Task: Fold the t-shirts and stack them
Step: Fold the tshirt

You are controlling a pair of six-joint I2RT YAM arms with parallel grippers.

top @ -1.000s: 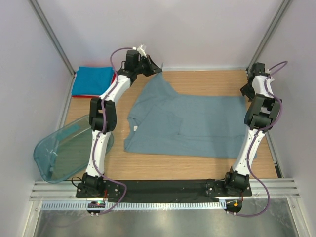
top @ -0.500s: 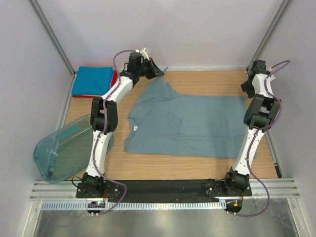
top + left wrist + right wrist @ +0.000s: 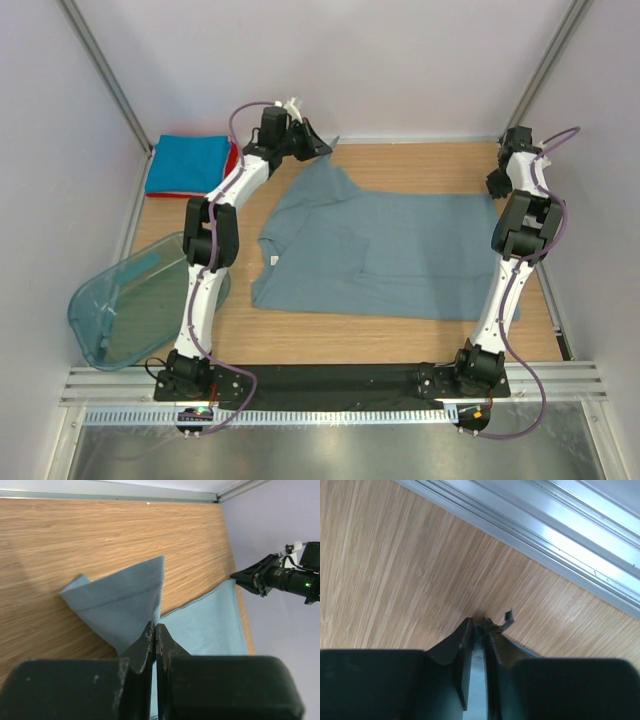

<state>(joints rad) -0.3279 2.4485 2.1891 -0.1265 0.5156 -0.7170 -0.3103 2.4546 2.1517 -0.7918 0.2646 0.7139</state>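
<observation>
Our left gripper (image 3: 154, 627) is clamped tight on a sleeve tip of the grey-blue tee (image 3: 390, 250), which is spread flat on the table (image 3: 400, 330). Our right gripper (image 3: 479, 622) is pinched narrow on its far right corner. The folded blue tee (image 3: 188, 162) sits far left over the red tee (image 3: 231, 158), with the teal tub (image 3: 130, 305) nearer us.

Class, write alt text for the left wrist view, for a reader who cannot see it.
The left gripper, shut, pinches a corner of the grey-blue t-shirt, holding it up as a pointed fold over the wooden table. At right, the right gripper points at the shirt's far edge.
</observation>
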